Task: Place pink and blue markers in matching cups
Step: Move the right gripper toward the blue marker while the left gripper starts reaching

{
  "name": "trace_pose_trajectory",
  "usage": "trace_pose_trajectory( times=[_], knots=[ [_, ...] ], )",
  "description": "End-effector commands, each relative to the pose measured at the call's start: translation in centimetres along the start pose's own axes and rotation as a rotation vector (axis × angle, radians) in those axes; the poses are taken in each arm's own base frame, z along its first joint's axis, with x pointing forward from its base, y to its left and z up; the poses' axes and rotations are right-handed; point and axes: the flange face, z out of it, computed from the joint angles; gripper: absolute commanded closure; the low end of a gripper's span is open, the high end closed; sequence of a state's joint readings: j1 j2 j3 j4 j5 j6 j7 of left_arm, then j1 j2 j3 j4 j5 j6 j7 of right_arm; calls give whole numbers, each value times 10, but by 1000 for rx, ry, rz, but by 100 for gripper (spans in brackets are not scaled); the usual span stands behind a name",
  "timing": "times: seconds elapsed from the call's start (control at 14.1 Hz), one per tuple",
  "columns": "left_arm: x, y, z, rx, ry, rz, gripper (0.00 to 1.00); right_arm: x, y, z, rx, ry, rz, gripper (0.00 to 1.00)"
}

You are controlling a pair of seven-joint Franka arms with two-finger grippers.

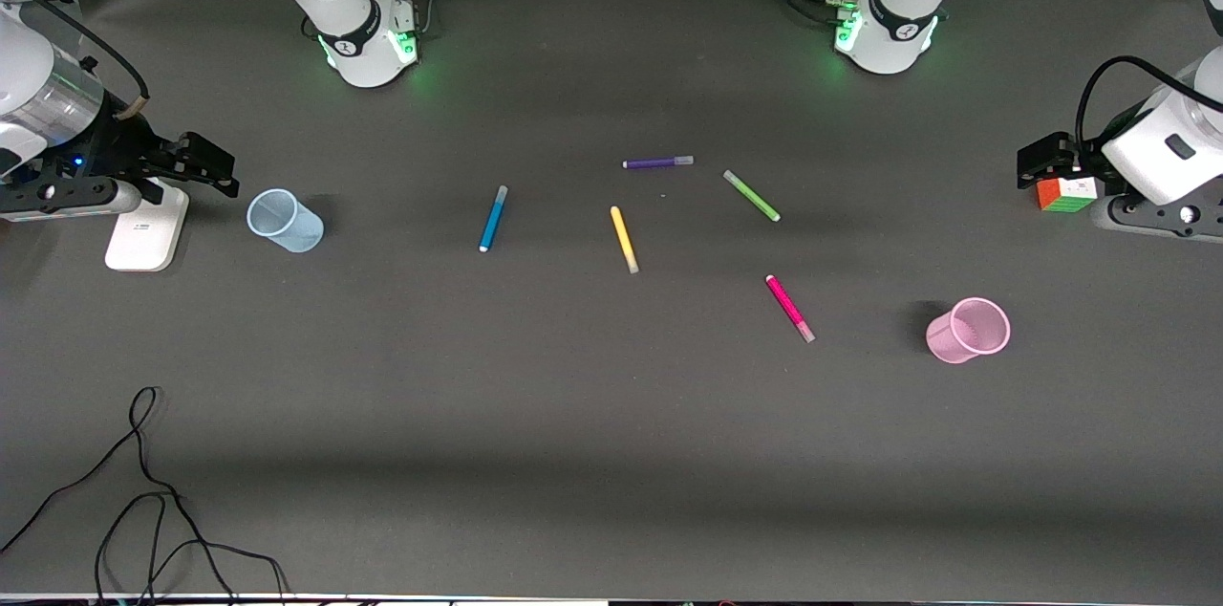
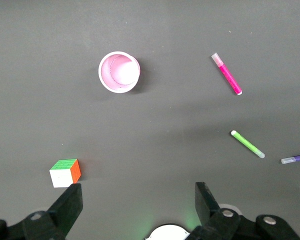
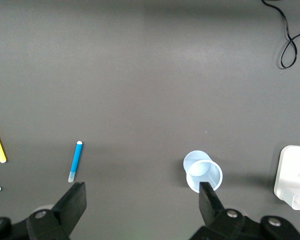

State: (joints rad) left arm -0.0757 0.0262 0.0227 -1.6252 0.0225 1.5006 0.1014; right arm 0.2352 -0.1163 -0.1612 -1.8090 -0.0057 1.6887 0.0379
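Front view, across the dark grey table [image 1: 611,453] from the right arm's end to the left arm's. Right tool [image 1: 205,168] is up in the air over a flat white rounded plastic box [image 1: 145,233]; its fingers [image 3: 72,202] are spread wide with nothing between them. The box has small grey print, too small to read. A loose black cable [image 1: 143,482] lies near the front edge at this end. Just beside the box stands the translucent pale blue smooth plastic cup [image 1: 285,220], upright. Next comes the slim bright blue marker with a pale tip [image 1: 493,218], lying flat, well apart from the blue cup. Then a yellow marker [image 1: 624,239]; a purple marker [image 1: 657,162] lies farther from the front camera. A green marker [image 1: 751,195] lies toward the left arm's end. The slim magenta-pink marker with a greyish end [image 1: 790,308] lies flat, nearer the front camera than the green one. The light pink cup with a mesh-like wall [image 1: 967,330] stands upright, near the pink marker but not touching it. A small multicoloured puzzle cube [image 1: 1065,193] sits at the left arm's end, showing green, orange and white faces. Left tool [image 1: 1041,164] hangs over the table just beside the cube; its fingers [image 2: 67,205] are spread wide and hold nothing. No brand or label can be read on any marker.
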Motion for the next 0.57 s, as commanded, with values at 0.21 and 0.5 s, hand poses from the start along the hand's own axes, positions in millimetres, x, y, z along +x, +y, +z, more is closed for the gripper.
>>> trace_pose_trajectory(
  times=[0.21, 0.5],
  knots=[
    [-2, 1, -3, 4, 5, 5, 0, 8, -7, 10, -21, -64, -8, 0],
    [-1, -2, -2, 4, 6, -1, 0, 28, -40, 66, 49, -168, 73, 0]
  ],
)
